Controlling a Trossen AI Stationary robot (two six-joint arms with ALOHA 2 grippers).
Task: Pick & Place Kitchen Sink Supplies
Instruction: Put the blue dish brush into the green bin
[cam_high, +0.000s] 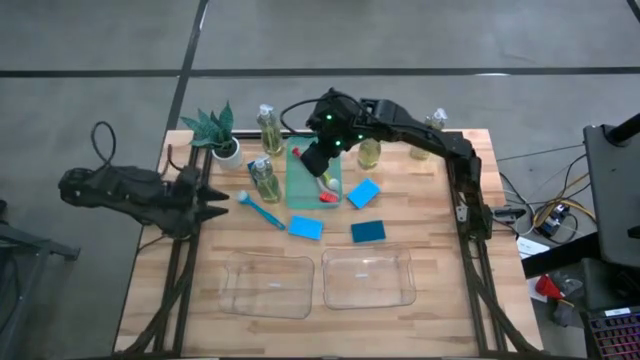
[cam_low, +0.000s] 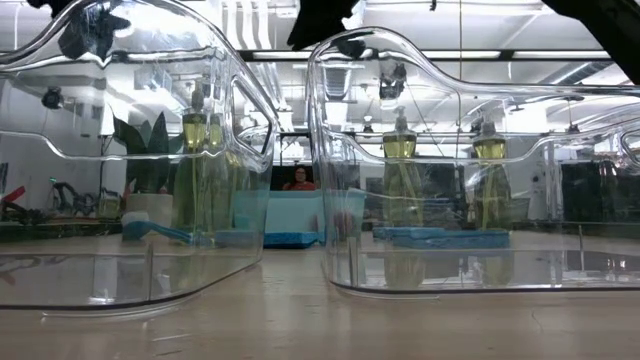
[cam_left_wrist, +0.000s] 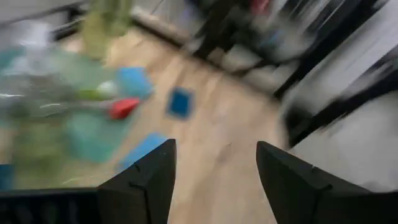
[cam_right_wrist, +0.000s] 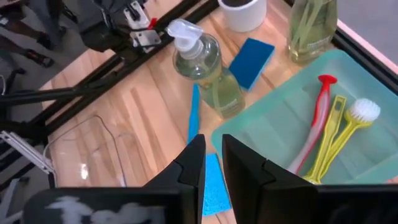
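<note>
My right gripper (cam_high: 320, 165) hovers shut over the green tray (cam_high: 300, 190), touching nothing; in its wrist view the fingers (cam_right_wrist: 211, 158) stand nearly together. On the tray lie a red brush (cam_right_wrist: 317, 118) and yellow-handled brushes (cam_right_wrist: 339, 134). A pump bottle (cam_right_wrist: 205, 68) stands beside the tray, with a blue brush (cam_high: 262, 210) flat on the table next to it. Other bottles (cam_high: 270, 125) (cam_high: 370, 152) (cam_high: 430, 135) stand at the far side. Blue sponges (cam_high: 363, 193) (cam_high: 305, 227) (cam_high: 368, 232) lie flat on the table. My left gripper (cam_high: 210, 200) is moving, part open, at the left edge.
Two clear plastic bins (cam_high: 268, 285) (cam_high: 367, 275) sit side by side at the table's near side. A small potted plant (cam_high: 215, 132) stands at the far left corner. Another blue sponge (cam_right_wrist: 252, 62) lies between the pump bottle and the plant pot.
</note>
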